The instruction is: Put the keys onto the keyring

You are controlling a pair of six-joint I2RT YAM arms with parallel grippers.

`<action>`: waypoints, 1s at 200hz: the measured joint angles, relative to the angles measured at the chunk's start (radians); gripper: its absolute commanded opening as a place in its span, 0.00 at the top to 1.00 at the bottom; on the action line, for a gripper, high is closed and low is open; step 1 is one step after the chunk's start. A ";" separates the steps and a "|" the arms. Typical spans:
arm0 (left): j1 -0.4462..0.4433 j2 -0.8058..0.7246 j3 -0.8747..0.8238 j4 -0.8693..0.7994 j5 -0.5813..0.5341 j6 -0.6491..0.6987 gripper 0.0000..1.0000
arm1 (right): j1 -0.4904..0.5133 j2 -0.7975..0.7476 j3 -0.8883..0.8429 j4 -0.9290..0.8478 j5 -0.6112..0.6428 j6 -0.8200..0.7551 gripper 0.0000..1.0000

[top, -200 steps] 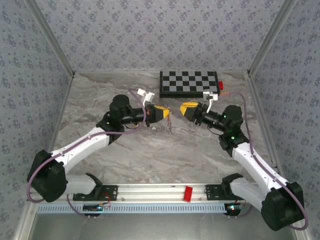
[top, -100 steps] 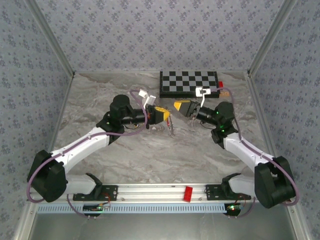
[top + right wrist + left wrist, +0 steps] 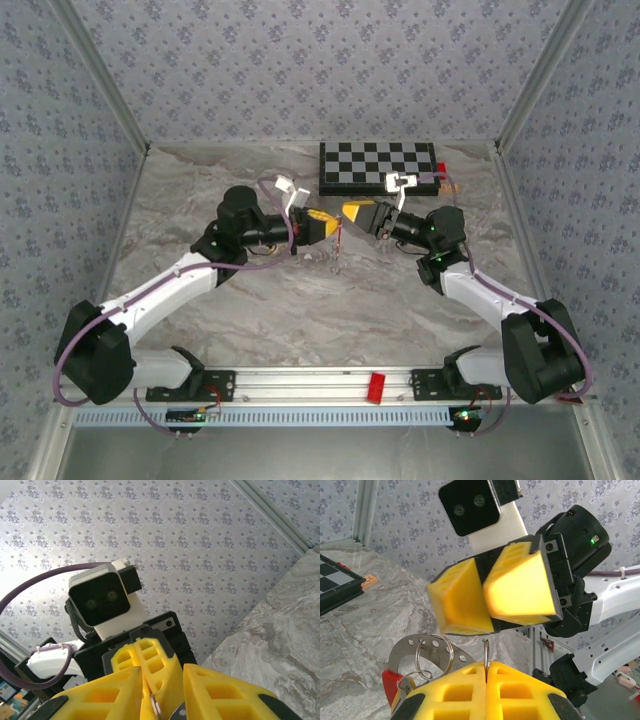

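Left gripper [image 3: 486, 676] clamped on keyring [image 3: 400, 655], held off worktop [image 3: 360, 625]. Right gripper [image 3: 482, 600] just beside ring, jaws narrow — it holds no keys yet. Keys already hang from the ring — handover to right gripper left to do.

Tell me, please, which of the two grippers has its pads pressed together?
The left gripper: its yellow pads meet, pinching a thin metal ring; the right gripper's pads stand apart.

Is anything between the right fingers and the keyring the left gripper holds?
Nothing visible does. The left gripper is shut on the keyring, pinching a thin loop that stands edge-on above its fingers. The right gripper faces that loop close by, fingers slightly apart, with only open air between them.
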 measured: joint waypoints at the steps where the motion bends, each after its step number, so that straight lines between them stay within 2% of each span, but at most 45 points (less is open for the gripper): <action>1: 0.000 0.000 0.000 0.000 0.000 0.000 1.00 | 0.000 0.000 0.000 0.000 0.000 0.000 0.72; 82: 0.012 0.000 0.000 0.004 0.000 0.000 1.00 | 0.030 0.026 0.000 0.021 -0.016 0.003 0.72; 200: 0.025 0.008 0.001 0.028 0.019 -0.001 1.00 | 0.030 0.030 -0.001 0.051 -0.027 0.030 0.80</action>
